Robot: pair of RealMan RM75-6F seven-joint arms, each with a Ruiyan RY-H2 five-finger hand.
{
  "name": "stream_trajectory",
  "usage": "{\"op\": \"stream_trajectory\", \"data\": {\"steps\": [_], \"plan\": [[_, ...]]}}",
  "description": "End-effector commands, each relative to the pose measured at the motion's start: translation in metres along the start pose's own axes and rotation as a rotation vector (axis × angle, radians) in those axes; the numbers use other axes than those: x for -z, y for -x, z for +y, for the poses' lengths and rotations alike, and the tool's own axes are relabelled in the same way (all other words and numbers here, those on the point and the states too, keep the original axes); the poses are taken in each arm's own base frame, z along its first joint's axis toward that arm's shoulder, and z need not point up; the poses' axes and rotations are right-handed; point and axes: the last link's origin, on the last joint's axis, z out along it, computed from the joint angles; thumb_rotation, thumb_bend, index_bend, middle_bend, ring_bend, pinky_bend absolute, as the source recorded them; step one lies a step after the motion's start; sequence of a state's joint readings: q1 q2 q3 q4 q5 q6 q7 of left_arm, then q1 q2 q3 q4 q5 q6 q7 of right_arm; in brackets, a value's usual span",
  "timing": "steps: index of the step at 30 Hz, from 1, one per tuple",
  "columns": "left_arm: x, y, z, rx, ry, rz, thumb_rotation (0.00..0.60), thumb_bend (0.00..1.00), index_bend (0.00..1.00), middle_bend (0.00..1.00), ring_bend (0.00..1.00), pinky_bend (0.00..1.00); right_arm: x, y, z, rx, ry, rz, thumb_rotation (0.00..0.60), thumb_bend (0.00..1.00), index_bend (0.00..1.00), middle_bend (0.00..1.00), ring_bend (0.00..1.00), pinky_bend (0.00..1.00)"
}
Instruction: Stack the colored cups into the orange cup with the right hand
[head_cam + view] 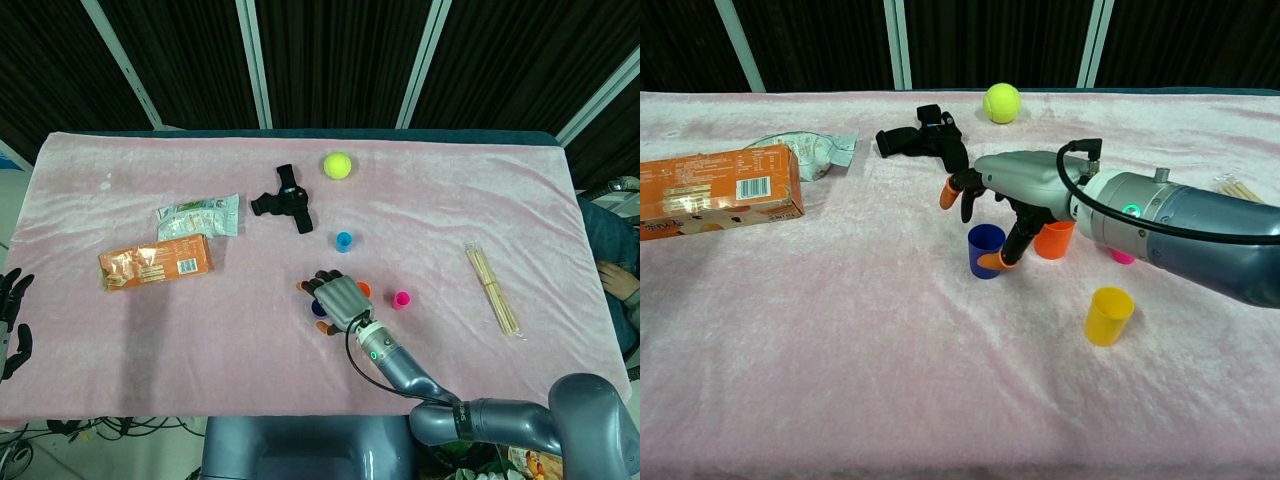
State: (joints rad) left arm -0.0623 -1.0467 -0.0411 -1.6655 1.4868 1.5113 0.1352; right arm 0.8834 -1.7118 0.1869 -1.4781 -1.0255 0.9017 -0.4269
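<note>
The orange cup [1054, 238] stands upright in the middle of the pink cloth, with a dark blue cup [983, 246] just to its left. My right hand [1000, 195] hovers over both cups with its fingers spread and nothing in it; the thumb tip lies against the blue cup's front right side, below the rim. A yellow cup [1109, 315] stands nearer the front. The pink cup [401, 299] is right of the hand, and a light blue cup [344, 241] is behind it. In the head view the right hand [340, 298] covers most of the orange cup. My left hand [12, 320] hangs off the table's left edge, fingers apart.
A tennis ball [338, 164] and a black strap [285, 199] lie at the back. An orange packet [156, 262] and a clear snack bag [198, 216] are on the left. A bundle of wooden sticks [492, 290] lies at the right.
</note>
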Motion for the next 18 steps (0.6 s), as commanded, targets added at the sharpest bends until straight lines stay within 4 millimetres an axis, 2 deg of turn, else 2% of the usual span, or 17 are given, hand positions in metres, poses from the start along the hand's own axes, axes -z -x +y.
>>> {"op": "stream_trajectory", "data": {"steps": [1, 18], "plan": [[0.0002, -0.0005, 0.0, 0.002, -0.001, 0.002, 0.6, 0.71, 0.06, 0.02, 0.0, 0.01, -0.001, 0.0009, 0.0009, -0.002, 0.004, -0.002, 0.6, 0.22, 0.28, 0.31, 0.17, 0.21], [-0.0003, -0.0009, -0.0017, -0.001, -0.009, 0.003, 0.6, 0.71, 0.06, 0.02, 0.0, 0.01, -0.0079, 0.0102, 0.0073, 0.005, 0.021, -0.009, 0.6, 0.26, 0.4, 0.42, 0.23, 0.21]]}}
